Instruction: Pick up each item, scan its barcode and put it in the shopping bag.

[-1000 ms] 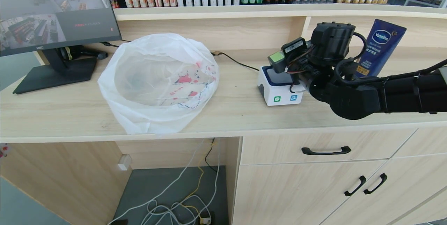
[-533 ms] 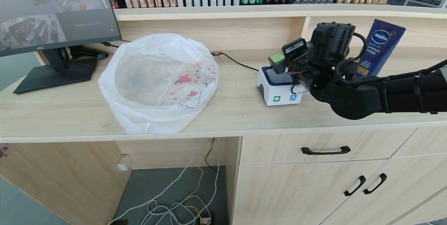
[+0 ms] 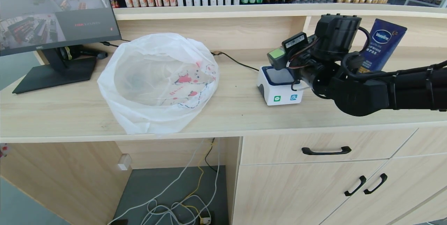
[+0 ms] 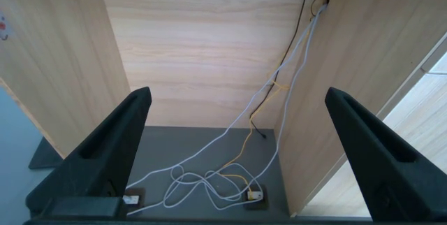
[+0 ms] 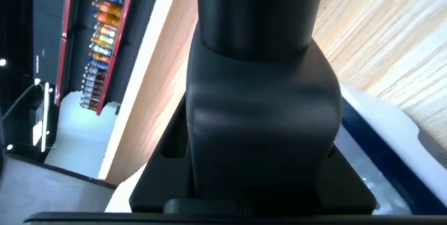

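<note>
The right gripper (image 3: 354, 62) is clamping a black item (image 3: 383, 43), holding it up at the white scanner (image 3: 279, 90). The open bag (image 3: 157, 81) is sitting well to the scanner's left. The left gripper (image 4: 237, 96) is hanging below the counter, jaws spread wide, facing loose cables (image 4: 230, 176).

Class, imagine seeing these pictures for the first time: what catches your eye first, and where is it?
A blue tube standing at the right of the counter behind the black right arm, beside the white scanner box. Left of them, a big white shopping bag sits open on it.
</note>
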You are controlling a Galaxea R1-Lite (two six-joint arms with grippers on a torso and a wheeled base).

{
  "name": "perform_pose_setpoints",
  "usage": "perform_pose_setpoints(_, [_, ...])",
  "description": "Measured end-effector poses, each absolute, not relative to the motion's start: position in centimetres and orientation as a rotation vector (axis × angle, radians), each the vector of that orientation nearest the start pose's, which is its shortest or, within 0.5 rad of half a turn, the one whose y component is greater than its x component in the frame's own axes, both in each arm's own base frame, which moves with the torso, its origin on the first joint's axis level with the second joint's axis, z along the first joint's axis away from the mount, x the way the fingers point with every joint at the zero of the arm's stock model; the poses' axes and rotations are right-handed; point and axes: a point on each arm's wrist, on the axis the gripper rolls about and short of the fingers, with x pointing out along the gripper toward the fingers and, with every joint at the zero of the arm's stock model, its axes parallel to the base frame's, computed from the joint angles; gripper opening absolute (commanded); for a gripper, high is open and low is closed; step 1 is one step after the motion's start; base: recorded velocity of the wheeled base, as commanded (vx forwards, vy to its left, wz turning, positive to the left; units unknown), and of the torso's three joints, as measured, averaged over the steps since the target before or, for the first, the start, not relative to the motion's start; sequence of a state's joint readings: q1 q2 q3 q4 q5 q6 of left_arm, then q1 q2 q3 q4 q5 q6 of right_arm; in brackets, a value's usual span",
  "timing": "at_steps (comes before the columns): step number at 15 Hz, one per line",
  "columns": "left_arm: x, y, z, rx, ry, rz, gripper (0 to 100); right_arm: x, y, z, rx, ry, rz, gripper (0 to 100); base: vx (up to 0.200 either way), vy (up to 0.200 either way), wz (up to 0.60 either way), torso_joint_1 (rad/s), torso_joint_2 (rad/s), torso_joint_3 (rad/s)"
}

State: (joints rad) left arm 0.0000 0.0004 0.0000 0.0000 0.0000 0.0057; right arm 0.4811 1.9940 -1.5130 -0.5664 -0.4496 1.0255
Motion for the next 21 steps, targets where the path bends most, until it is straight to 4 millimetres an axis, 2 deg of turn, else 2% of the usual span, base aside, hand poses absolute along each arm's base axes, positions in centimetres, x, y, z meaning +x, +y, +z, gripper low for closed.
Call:
perform_pose_setpoints(4, [-2.3, 0.0, 7.5, 0.006, 0.000, 0.000, 100, 34.1, 19.2, 29.8, 1.009, -0.126, 0.091, 0, 0.000, 0.000, 0.00, 0.000, 0.00, 0.000])
perform_pose_setpoints(8, [-2.3, 0.0, 7.5, 0.006, 0.000, 0.000, 100, 31.5, 19.3, 32.3, 0.829, -0.229, 0.121, 0, 0.000, 0.000, 0.00, 0.000, 0.00, 0.000])
perform_pose_setpoints(11, [-2.3, 0.0, 7.5, 0.009, 0.000, 0.000, 100, 28.3, 21.4, 33.9, 0.665, -0.392, 0.213, 0, 0.000, 0.000, 0.00, 0.000, 0.00, 0.000])
perform_pose_setpoints(13, [-2.3, 0.0, 7.5, 0.008, 0.000, -0.001, 100, 26.9, 22.3, 33.0, 0.528, -0.444, 0.263, 0, 0.000, 0.000, 0.00, 0.000, 0.00, 0.000])
perform_pose_setpoints(17, [-2.3, 0.0, 7.5, 0.009, 0.000, -0.001, 100, 25.2, 21.9, 30.1, 0.211, -0.622, 0.498, 0, 0.000, 0.000, 0.00, 0.000, 0.00, 0.000])
perform_pose_setpoints(21, [-2.3, 0.0, 7.5, 0.007, 0.000, -0.001, 100, 24.7, 21.4, 28.3, 0.151, -0.644, 0.516, 0, 0.000, 0.000, 0.00, 0.000, 0.00, 0.000])
